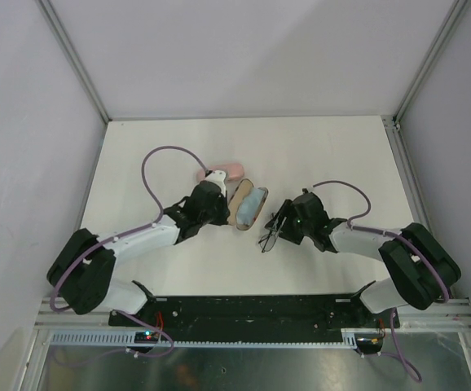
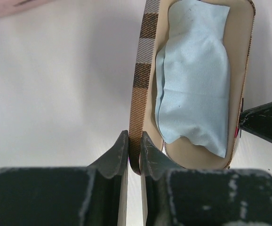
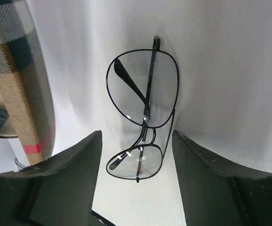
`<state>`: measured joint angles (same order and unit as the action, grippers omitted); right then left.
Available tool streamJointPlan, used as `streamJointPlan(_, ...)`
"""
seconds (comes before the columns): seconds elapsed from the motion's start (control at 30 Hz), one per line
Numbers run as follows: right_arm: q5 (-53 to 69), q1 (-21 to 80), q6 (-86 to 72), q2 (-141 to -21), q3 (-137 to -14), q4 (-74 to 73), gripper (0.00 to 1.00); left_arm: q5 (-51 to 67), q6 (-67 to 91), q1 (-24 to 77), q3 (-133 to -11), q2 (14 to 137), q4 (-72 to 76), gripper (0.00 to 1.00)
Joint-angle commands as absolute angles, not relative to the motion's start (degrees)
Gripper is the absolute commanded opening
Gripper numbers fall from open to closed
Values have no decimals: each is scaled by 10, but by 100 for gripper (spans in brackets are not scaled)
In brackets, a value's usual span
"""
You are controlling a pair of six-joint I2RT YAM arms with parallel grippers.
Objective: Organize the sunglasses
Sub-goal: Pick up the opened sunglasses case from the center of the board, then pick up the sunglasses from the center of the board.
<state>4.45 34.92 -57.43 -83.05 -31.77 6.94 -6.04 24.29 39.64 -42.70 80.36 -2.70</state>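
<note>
glasses (image 3: pixel 143 117): light, fragile wire; I'd take the bridge.
my left fingers (image 2: pixel 115 160): pinching case (image 2: pixel 138 94) wall.
my right fingers (image 3: pixel 70 174): spread, glasses between.

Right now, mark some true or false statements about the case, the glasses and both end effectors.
1. The left end effector pinches the rim of the case. True.
2. The case is closed. False: it lies open with a light blue cloth inside.
3. The right end effector grips the wire sunglasses. False: its fingers stand open on either side of them, not touching.
4. The wire sunglasses have clear lenses. True.
</note>
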Motion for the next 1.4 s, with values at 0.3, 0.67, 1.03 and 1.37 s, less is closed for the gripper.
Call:
streamJointPlan(0.3, 1, 366, -566, -809, -339, 5, 67, -258, 159, 457, -406, 741, -3, 13)
streamJointPlan(0.67, -71, 433, -629, -830, -385, -84, 69, -321, 144, 468, -391, 763, -9, 14)
streamJointPlan(1.03, -105, 463, -643, -886, -436, -133, 62, -366, 139, 495, -397, 801, -12, 15)
streamJointPlan(1.37, -104, 464, -623, -869, -444, -140, 42, -366, 139, 501, -401, 805, -13, 16)
